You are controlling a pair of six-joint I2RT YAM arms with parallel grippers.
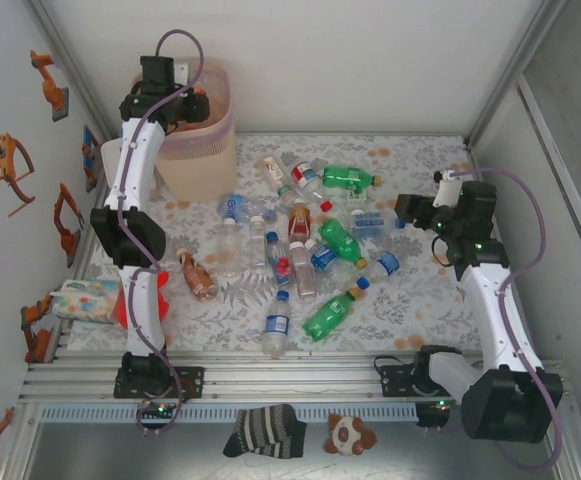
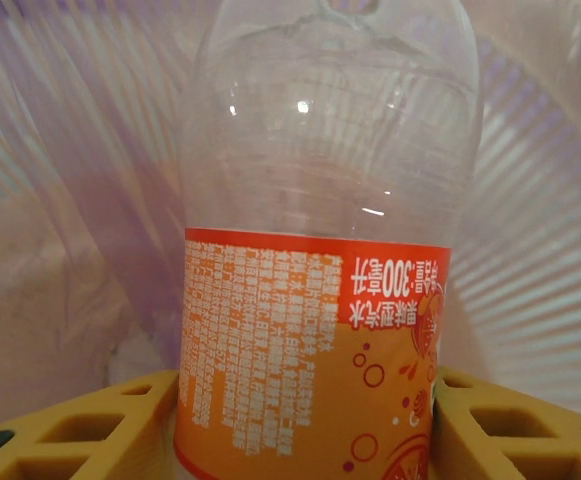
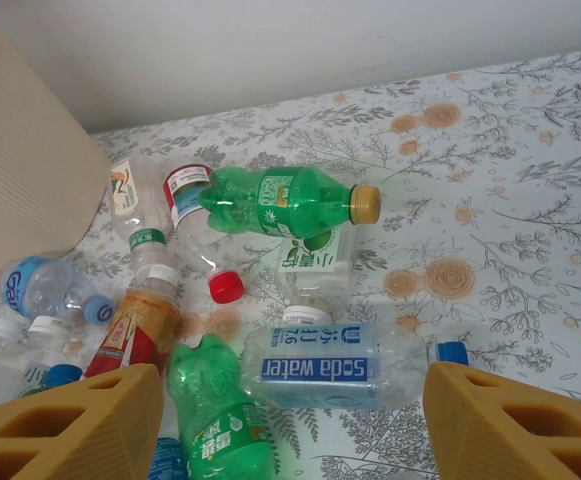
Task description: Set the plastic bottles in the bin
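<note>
One bottle [image 2: 315, 300] is pinched in the left gripper [image 2: 305, 440] inside the mouth of the bin [image 1: 195, 165] at the table's far left corner; it could snag the bag on release. The right gripper [image 3: 292, 385], spread, hovers over the mid-table pile [image 1: 310, 250] and could scatter it descending.

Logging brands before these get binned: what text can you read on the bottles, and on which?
"300", upside down beside Chinese characters, on the orange label of the clear bottle held between the left fingers.
"Soda water", on the blue label of the flattened bottle.
Too small to read: the orange label's white fine print, and the label of the yellow-capped green bottle.
</note>
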